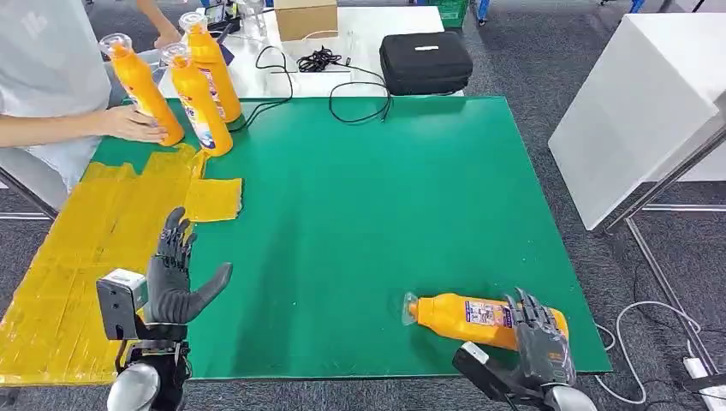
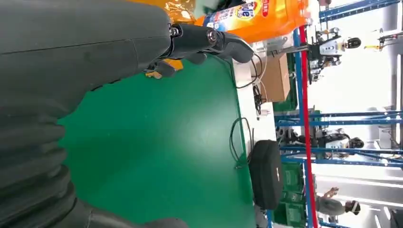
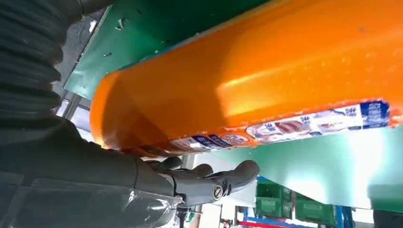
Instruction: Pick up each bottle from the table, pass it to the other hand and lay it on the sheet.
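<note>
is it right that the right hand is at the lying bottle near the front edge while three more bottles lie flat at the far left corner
Not quite: the three bottles at the far left corner stand upright, as the head view shows. The right hand is indeed at the lying bottle near the front edge.

lying bottle (image 1: 479, 318): bright orange, clear cap, label in white, blue and red
standing bottles (image 1: 199, 98): same orange, clear caps, printed labels
table mat (image 1: 385, 214): solid deep green
sheet (image 1: 94, 248): glossy yellow, creased
left hand (image 1: 175, 278): dark grey, black fingers
right hand (image 1: 539, 338): dark grey over the orange
case (image 1: 425, 62): plain black
cables (image 1: 321, 64): black
box (image 1: 306, 17): brown cardboard
person's shirt (image 1: 43, 60): pale grey-white
far table (image 1: 368, 34): white
</note>
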Available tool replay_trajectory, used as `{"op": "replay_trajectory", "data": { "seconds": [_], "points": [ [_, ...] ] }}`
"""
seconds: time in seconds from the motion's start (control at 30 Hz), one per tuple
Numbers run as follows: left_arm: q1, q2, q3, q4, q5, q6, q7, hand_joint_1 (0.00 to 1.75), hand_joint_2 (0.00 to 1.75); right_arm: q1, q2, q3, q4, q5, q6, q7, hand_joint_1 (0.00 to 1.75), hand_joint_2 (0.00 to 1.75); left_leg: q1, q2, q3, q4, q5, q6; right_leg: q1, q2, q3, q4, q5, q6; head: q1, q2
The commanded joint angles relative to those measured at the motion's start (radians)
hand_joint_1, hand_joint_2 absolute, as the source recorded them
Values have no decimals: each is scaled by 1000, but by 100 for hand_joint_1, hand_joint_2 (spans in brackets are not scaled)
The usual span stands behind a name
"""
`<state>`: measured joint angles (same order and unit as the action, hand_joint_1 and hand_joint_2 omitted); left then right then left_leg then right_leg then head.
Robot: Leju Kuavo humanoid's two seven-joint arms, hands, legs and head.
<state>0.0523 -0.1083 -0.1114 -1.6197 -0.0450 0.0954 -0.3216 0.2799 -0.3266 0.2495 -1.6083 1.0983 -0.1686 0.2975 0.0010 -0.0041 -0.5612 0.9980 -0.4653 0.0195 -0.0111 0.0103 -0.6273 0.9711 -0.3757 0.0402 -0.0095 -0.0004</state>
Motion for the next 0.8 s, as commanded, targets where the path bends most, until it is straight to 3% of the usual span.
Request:
{"op": "replay_trajectory", "data": {
  "seconds": [0.03,0.07,0.1,0.13,0.17,0.33,0.4,0.53,0.8],
  "points": [
    [-19,-2,-13,64,14,-1,7,0,175,-25,34,-35,118,-43,38,-17,0,175,1,0,4,-2,0,-1,1,-1,4,-2,-1,-1,0,0],
    [-22,-2,-15,68,15,-2,7,0,175,-31,33,-37,137,-45,44,-19,9,175,1,-1,6,-2,-1,-1,1,-2,6,-2,-1,-1,0,0],
    [-23,-1,-17,70,17,-2,7,0,175,-33,32,-37,149,-49,53,-22,31,175,1,-1,5,-2,-1,-1,1,-2,5,-2,-1,-1,0,0],
    [-25,0,-19,72,18,-2,7,0,175,-34,29,-35,159,-54,62,-26,110,175,1,-1,4,-2,0,-1,1,-2,5,-2,-1,-1,0,0],
    [-28,2,-21,76,20,-2,7,0,175,-34,20,-29,171,-55,74,-25,143,175,1,-1,7,-2,-1,-1,1,-2,7,-3,-1,-1,0,0],
    [-37,5,-26,85,28,-2,6,0,175,-33,-7,-11,196,-67,101,-19,152,175,1,-3,8,-2,0,-1,1,-4,8,-3,-1,-1,0,0],
    [-42,6,-28,91,31,-3,5,0,175,-38,-18,1,209,-74,116,-21,138,175,1,-3,10,-2,-1,-1,1,-3,9,-2,-1,-1,-1,0],
    [-51,8,-34,97,38,-2,1,0,175,-47,-43,31,235,-85,128,-14,150,175,1,-4,12,-2,-1,0,2,-5,13,-4,-2,-1,0,0],
    [-51,8,-34,97,38,-2,1,0,175,-47,-43,31,235,-85,128,-14,150,175,1,-4,17,-2,-2,2,2,-4,19,-6,-3,1,0,0]
  ]
}}
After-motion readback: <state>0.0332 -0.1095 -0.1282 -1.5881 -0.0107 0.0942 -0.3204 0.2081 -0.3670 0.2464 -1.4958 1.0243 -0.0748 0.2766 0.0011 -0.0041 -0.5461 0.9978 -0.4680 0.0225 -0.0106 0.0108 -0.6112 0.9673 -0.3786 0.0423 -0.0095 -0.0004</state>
